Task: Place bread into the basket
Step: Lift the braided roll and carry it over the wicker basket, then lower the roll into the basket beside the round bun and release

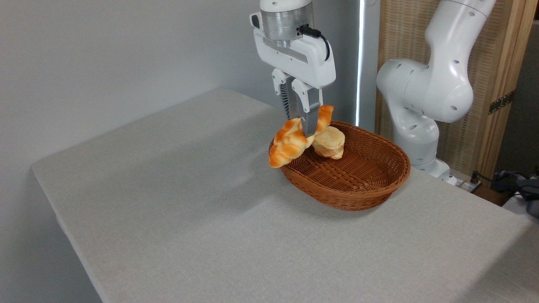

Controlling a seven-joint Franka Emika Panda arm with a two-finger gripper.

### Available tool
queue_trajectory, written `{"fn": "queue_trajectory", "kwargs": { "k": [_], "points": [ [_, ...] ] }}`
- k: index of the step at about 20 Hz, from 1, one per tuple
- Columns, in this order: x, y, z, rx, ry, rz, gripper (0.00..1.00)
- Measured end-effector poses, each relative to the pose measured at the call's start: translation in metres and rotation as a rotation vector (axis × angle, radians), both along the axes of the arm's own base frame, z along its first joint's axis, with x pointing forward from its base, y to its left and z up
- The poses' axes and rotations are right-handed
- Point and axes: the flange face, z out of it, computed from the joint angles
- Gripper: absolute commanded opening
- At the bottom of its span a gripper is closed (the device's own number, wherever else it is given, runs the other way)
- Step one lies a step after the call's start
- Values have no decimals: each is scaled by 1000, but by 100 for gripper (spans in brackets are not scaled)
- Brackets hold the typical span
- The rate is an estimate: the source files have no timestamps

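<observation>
Above the near-left rim of the basket [391, 185] the gripper [304, 126] hangs with its fingers pointing straight down, clamped on the bread [290, 141]. The loaf is pinched a little past its middle, toward its upper end, so it sits tilted: one pointed tip rises to the right of the fingers, the longer part droops down and to the left. That lower tip pokes out past the basket's left edge, over the table [168, 202], while the rest of the loaf lies over the basket's rim and bowl. The bread is clear of the table; from where I stand I cannot say whether its underside brushes the wicker rim or floats just above it.

Inside the basket, toward its back left, sits a small pale bun [330, 143], just behind and to the right of the held loaf; the loaf overlaps it in my view, and I can't tell if they touch. The rest of the basket's woven floor is bare. The robot's white arm [425, 92] stands behind the basket on the right, in front of a wooden screen [497, 63].
</observation>
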Motion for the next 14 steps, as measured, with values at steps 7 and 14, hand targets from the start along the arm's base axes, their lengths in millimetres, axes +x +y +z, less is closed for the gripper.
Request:
{"fn": "queue_trajectory", "kwargs": {
  "k": [7, 14],
  "points": [
    [-30, 2, -35, 27, 140, -96, 38],
    [-35, 11, -59, 40, 190, -131, 42]
  ]
}}
